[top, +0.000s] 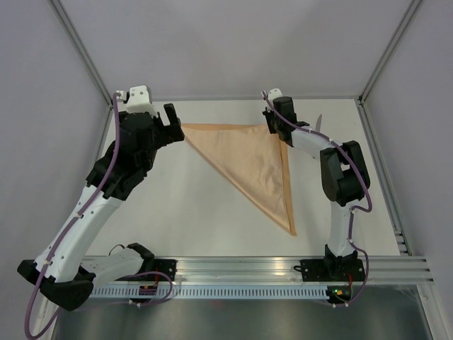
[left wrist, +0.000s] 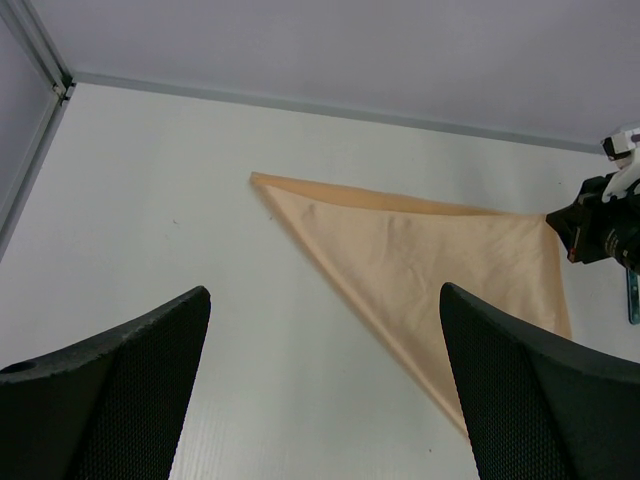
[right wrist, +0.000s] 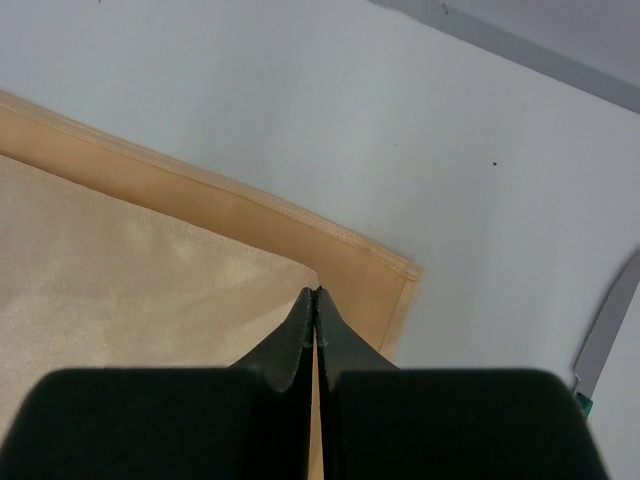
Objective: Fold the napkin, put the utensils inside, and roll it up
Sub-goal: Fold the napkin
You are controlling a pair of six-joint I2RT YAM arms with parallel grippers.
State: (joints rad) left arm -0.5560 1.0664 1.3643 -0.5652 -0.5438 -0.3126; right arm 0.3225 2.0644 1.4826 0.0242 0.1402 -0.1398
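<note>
Peach-orange cloth napkin (top: 255,159), folded to a triangle, lies flat on white tabletop (top: 198,219). Right gripper (right wrist: 315,295) pinched tight on napkin's far-R corner. Left gripper (left wrist: 325,292) gapes wide, empty, by napkin's far-L corner. Pale grey walls (top: 233,42) beyond napkin.

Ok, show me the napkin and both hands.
Napkin (top: 255,164): top view, middle of the folded triangle.
Left hand (left wrist: 325,295): left wrist view, midway between open fingertips.
Right hand (right wrist: 315,295): right wrist view, at the shut fingertips.

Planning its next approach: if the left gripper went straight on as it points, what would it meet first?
The left gripper, fingers open, would likely touch the far wall beyond the napkin; depth is unclear.
</note>
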